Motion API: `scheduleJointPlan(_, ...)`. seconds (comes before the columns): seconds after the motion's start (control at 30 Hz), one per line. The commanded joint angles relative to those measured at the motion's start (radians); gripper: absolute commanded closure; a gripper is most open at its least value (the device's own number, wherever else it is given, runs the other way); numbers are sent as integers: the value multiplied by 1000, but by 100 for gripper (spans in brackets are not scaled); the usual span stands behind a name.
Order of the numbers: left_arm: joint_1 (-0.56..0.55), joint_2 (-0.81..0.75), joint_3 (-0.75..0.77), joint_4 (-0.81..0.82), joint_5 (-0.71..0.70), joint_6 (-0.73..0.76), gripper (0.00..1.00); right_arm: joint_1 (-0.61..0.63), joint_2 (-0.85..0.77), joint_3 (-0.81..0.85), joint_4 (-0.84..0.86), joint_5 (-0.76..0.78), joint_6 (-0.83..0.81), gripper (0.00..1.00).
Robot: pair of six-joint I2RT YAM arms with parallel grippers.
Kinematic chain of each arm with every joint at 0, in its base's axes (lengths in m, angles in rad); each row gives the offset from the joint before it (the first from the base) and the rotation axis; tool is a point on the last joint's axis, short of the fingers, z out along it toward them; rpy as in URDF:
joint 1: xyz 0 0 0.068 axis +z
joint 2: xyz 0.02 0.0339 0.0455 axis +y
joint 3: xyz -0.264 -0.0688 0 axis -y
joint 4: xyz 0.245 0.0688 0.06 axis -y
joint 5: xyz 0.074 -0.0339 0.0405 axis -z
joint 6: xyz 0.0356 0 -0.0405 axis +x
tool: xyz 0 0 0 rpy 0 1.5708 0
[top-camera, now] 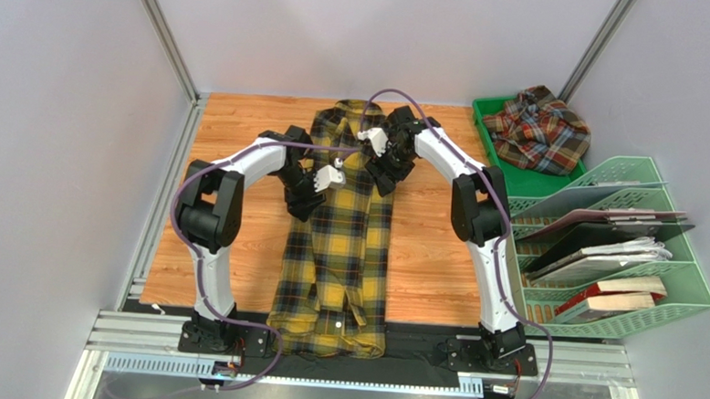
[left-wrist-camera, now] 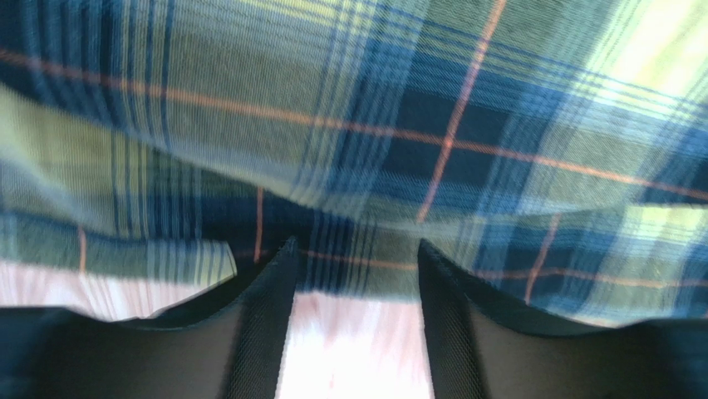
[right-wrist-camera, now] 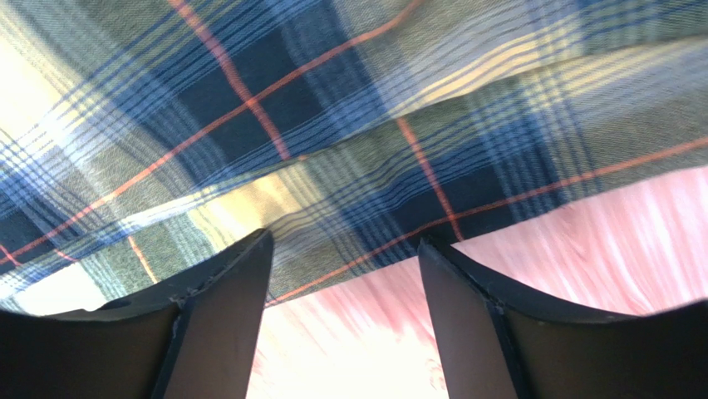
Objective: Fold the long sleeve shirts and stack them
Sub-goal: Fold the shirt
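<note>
The yellow and black check shirt (top-camera: 336,244) lies as a long narrow strip down the middle of the wooden table, its hem hanging over the near edge. My left gripper (top-camera: 300,193) is at the strip's left edge, about a third of the way down from the collar. In the left wrist view it (left-wrist-camera: 356,249) is open, its tips at the cloth's edge (left-wrist-camera: 357,174). My right gripper (top-camera: 389,172) is at the right edge, open in the right wrist view (right-wrist-camera: 345,245) at the cloth's edge (right-wrist-camera: 349,208). The rust-red shirt (top-camera: 538,129) lies crumpled in the green tray (top-camera: 526,179).
A green desk file rack (top-camera: 634,255) with folders and books stands along the table's right side. Grey walls close in the table at the back and sides. Bare wood (top-camera: 229,239) shows on both sides of the shirt.
</note>
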Motion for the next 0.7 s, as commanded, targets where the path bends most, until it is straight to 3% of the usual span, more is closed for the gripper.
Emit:
scheduleJointPlan(0.0,-21,95,137,8,-34,-28,48,-37,42,2,-47,63,-9,27)
scheduleJointPlan(0.13,-27,166,251,-54,-46,-63,58,-57,61,23,-41,92,-6,28)
scheduleJointPlan(0.43,-67,278,407,-121,-46,-138,62,-106,195,265,-41,175,47,31)
scheduleJointPlan(0.57,-83,302,433,-131,-55,-168,62,-112,210,290,-20,207,54,33)
scheduleJointPlan(0.67,-78,304,470,-160,-63,-201,62,-123,154,250,-38,136,35,34)
